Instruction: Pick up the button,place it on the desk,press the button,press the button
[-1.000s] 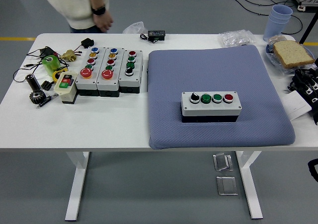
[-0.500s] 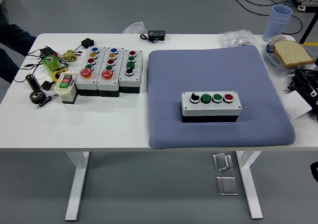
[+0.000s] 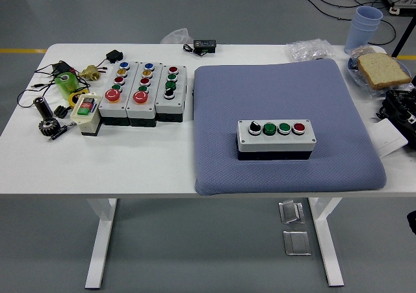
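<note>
A grey button box [image 3: 274, 137] with a black knob, two green buttons and a red button lies on the blue mat [image 3: 286, 78], near the mat's front edge. My right hand [image 3: 398, 111] is raised over the table's right edge, well to the right of the box, open and holding nothing. It is partly cut off by the picture's edge. My left arm is out of view.
Three more button boxes [image 3: 143, 95] stand in a row at the back left, beside a small cream switch box [image 3: 86, 112], a green roll [image 3: 65, 83], a gear [image 3: 47, 127] and cables. Bread [image 3: 382, 70], blue cups [image 3: 366, 25] and a plastic bag [image 3: 309, 48] are at the back right.
The person who stood at the far left of the table has walked off to the left and is gone. My right hand has shifted slightly. The button box has not moved.
</note>
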{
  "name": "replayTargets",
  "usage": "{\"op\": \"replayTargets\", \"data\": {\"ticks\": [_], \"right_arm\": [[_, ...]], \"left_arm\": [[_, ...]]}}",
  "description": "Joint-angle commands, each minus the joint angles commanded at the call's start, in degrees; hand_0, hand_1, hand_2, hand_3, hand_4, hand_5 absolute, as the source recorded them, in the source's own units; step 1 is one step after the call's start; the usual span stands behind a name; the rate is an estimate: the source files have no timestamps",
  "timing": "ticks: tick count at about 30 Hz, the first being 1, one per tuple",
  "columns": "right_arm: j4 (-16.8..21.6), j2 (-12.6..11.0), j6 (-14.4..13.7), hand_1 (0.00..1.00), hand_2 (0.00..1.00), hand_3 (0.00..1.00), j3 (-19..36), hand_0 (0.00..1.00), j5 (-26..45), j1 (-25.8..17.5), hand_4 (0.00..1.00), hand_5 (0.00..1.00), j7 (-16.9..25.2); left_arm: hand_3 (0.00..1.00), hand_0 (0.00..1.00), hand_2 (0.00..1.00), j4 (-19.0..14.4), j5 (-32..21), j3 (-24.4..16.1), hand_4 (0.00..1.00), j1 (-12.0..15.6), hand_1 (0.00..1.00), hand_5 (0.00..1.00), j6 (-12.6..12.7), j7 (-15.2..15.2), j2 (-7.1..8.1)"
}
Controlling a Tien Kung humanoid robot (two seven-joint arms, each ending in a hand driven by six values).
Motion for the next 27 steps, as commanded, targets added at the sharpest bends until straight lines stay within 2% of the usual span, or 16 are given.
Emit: {"op": "replayTargets", "data": {"ticks": [27], "right_arm": [[1.2,-1.0,-1.4,0.659,0.711,0.724,0.3,0.659,1.4,0.3,0.695,0.204,2.6]], "left_arm": [[0.427,0.546,0.425,0.0,-2.0,0.4,0.265,-0.6,0.421,0.430,0.4,-0.3,0.00]]}}
